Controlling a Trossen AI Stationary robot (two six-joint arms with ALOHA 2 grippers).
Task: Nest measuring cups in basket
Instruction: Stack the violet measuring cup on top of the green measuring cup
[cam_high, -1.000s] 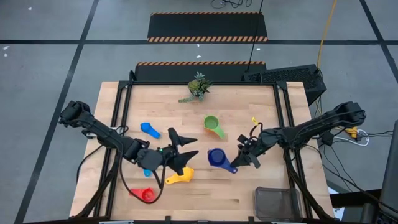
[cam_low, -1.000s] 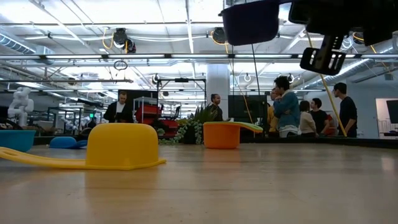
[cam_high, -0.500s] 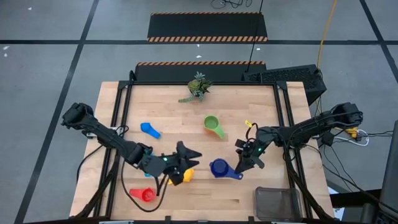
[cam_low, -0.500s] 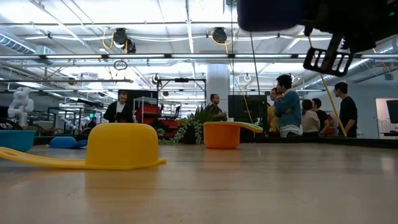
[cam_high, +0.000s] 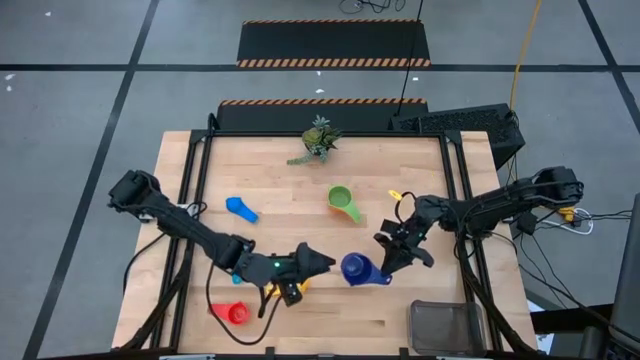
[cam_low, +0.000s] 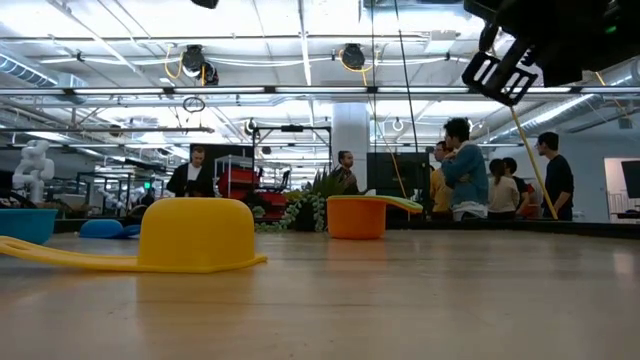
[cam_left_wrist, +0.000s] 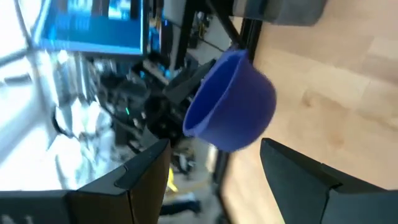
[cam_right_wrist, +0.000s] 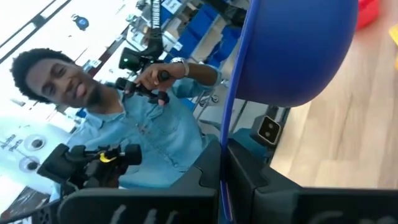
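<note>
Yellow plastic filled the low view's foreground: the yellow cup (cam_low: 195, 235) lay upside down on the wooden table (cam_low: 400, 300), the orange-and-green cup (cam_low: 358, 216) behind it, people standing far beyond. The high view showed the basket (cam_high: 447, 326), at the near right corner, well right of the yellow cup (cam_high: 297, 287). There the right gripper (cam_high: 385, 266) held the dark blue cup (cam_high: 354, 268) by its handle, fingers clamped together on it, just right of the yellow cup. The left gripper (cam_high: 322, 262), fingers apart and empty, hovered over the yellow cup. Since a second earlier, both grippers had moved nearer the basket's edge of the table, the blue cup travelling along.
</note>
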